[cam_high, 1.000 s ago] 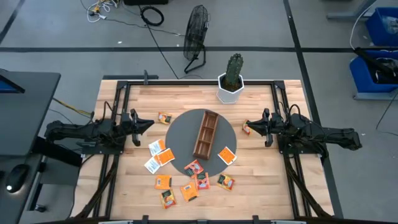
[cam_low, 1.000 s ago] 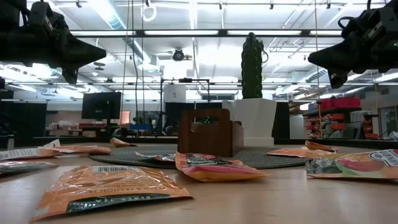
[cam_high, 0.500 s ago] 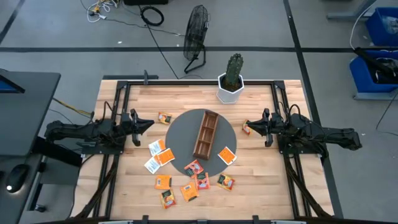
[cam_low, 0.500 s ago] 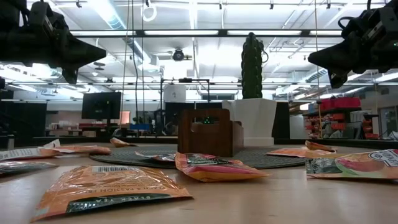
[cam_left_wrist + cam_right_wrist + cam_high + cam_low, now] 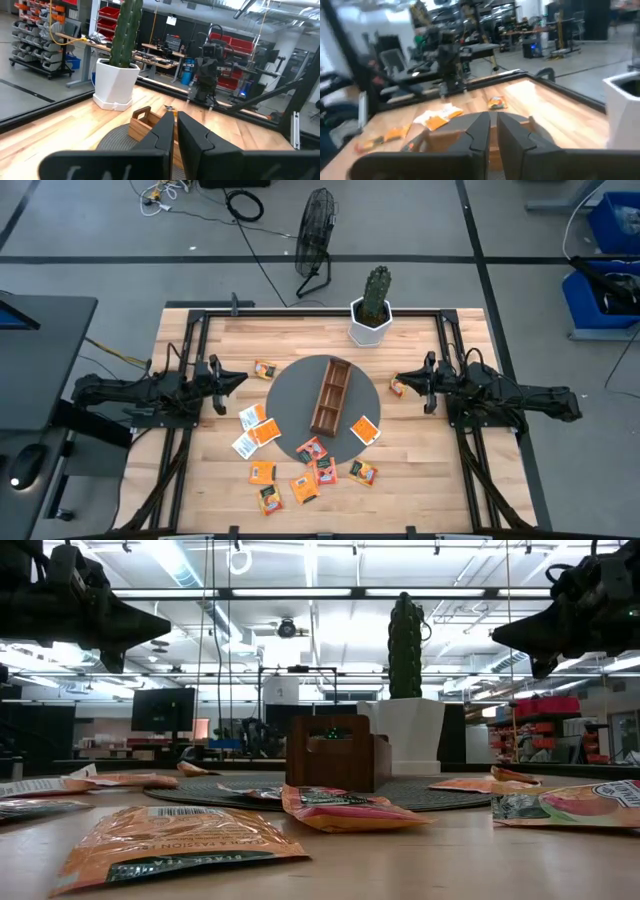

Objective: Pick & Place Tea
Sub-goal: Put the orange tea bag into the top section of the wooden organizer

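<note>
Nothing is placed yet, I judge: the long brown wooden compartment tray (image 5: 331,396) looks empty, orange-and-white paper tea sachets (image 5: 300,463) scattered around it. Left gripper (image 5: 238,378) and right gripper (image 5: 398,381) flank it, fingers together, empty.

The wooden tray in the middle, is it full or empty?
Empty as far as seen: the wooden tray's compartments look bare from above, and the tea sachets lie around it.
</note>
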Controlling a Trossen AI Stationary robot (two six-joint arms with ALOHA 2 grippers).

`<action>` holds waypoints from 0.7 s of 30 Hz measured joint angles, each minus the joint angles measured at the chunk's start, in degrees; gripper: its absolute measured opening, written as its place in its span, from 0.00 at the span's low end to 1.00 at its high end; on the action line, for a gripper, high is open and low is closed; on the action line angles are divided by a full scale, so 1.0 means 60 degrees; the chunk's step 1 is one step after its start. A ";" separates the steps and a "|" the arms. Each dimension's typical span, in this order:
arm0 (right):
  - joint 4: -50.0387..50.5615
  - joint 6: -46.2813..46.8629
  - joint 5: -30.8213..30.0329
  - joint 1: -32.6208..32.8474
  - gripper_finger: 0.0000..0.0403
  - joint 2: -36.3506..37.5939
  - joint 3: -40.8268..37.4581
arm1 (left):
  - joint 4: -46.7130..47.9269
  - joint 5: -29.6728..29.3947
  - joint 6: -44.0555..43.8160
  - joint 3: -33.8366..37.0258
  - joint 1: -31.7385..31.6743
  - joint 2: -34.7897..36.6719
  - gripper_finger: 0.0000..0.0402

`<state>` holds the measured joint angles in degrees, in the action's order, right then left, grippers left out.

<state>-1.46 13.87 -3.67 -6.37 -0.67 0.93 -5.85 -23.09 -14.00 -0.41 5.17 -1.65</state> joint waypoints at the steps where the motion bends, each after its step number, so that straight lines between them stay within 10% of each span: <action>1: -0.0042 0.0736 -0.0039 -0.0004 0.10 0.0000 0.0000 | 0.0001 0.0000 0.0016 0.0001 0.0000 0.0000 0.06; 7: 0.0007 0.5905 -0.0230 -0.0017 0.10 -0.0005 0.0000 | -0.0039 -0.0007 -0.0181 0.0001 0.0000 0.0000 0.06; 21: -0.0392 0.7865 -0.4040 -0.0131 0.10 -0.0040 0.0000 | -0.0170 -0.0448 -0.1727 0.0000 -0.0040 0.0003 0.06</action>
<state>-3.81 61.06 -27.91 -7.16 -0.91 0.93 -6.87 -25.78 -24.36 -0.41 4.93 -1.63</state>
